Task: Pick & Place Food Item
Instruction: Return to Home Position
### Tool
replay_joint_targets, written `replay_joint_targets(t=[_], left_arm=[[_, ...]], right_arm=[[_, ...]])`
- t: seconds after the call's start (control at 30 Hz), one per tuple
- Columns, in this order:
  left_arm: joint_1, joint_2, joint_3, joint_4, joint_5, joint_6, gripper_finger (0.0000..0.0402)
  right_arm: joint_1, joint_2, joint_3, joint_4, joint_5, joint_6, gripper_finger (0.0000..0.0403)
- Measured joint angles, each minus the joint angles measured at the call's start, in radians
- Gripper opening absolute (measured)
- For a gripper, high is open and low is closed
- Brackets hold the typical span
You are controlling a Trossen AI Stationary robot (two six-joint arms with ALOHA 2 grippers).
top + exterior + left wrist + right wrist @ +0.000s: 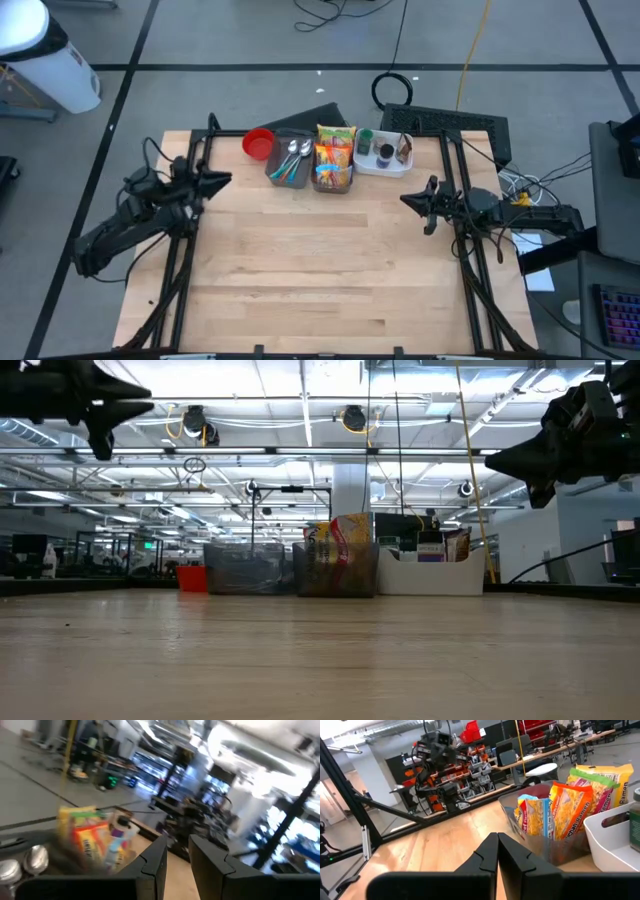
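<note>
While both arms hang raised, you have the left hand (226, 180) slightly spread, the right hand (404, 198) pressed together, both empty. Noodle packs (335, 150) sit in a bin (333, 189) at the far edge of the worktop (320, 270); a low sweep home could clip it.

From overhead you look straight down on the whole table (320, 270), bins (275, 165) at 12 o'clock. The low view faces them level from the 6 o'clock edge; each wrist view, closer, shares the noodle packs (560, 805) with it.
</note>
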Motion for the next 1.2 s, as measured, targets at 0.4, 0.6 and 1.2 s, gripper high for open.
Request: replay_joint_targets(t=[0.4, 0.6, 1.2], left_arm=[[0.0, 0.0, -0.164, 0.206, -0.129, -0.042, 0.0085], [0.0, 0.0, -0.182, 0.203, -0.175, -0.002, 0.0085], [0.0, 0.001, -0.184, 0.044, -0.249, 0.023, 0.0085]], right_arm=[[0.0, 0.002, 0.0, 0.038, 0.003, 0.003, 0.0004], [0.0, 0.003, 0.0, 0.043, 0.003, 0.003, 0.0004], [0.0, 0.003, -0.001, 0.045, 0.002, 0.003, 0.0004]])
